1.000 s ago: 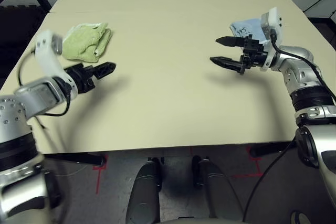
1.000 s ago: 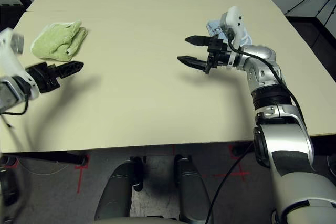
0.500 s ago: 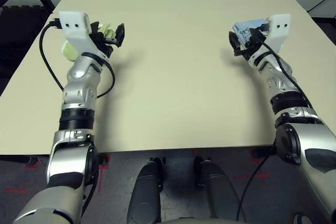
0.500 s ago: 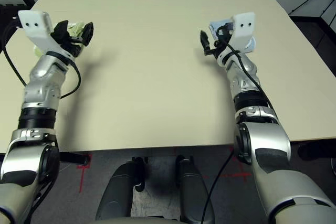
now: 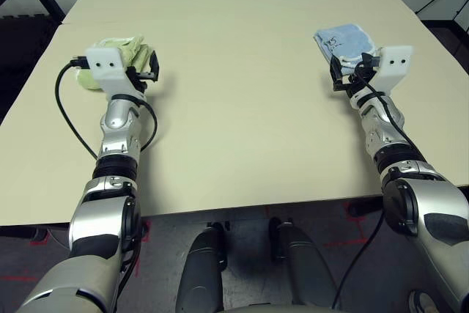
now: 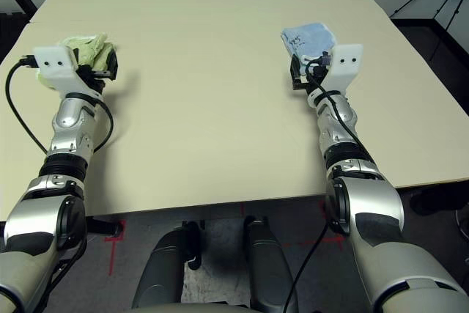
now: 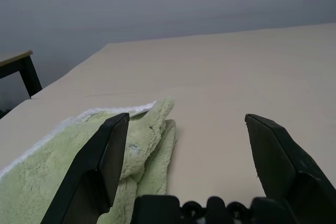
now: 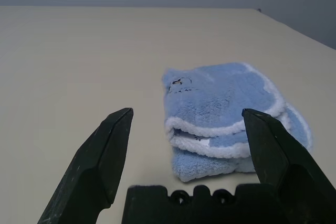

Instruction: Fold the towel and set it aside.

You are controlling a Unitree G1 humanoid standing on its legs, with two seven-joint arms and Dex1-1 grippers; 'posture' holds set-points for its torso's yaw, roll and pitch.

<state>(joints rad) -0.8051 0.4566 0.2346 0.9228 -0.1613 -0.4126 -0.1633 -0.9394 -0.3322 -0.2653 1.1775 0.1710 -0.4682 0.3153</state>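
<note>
**Both arms low and wide at the two cloths, nothing gripped**

Pale beige tabletop fills the scene, bare in the middle, with one cloth at each side. On the left lies the towel, light green terry with white edging, bunched in a loose heap. On the right lies a smaller blue cloth, folded into neat layers.

Risks, as a judgement:
- The right arm points straight at the blue cloth, which is not the task's thing. If those fingers close there, the wrong cloth gets handled.
- The towel lies crumpled, though its white edge shows along one side. A pinch into the heap would likely catch several layers at once, and the fold would come out lumpy or lopsided.
- In the left wrist view the towel lies mostly off to one side of the gap between the fingers. Closing from this line may catch only a fringe of pile, which could slip out on lifting.

Fingers:
- The left gripper has its fingers spread wide. One finger stands over the towel's edge; whether it touches the pile I cannot tell. Nothing is held.
- The right gripper has its fingers spread just as wide. The blue cloth lies just beyond the tips, apart from them. Nothing is held.
</note>
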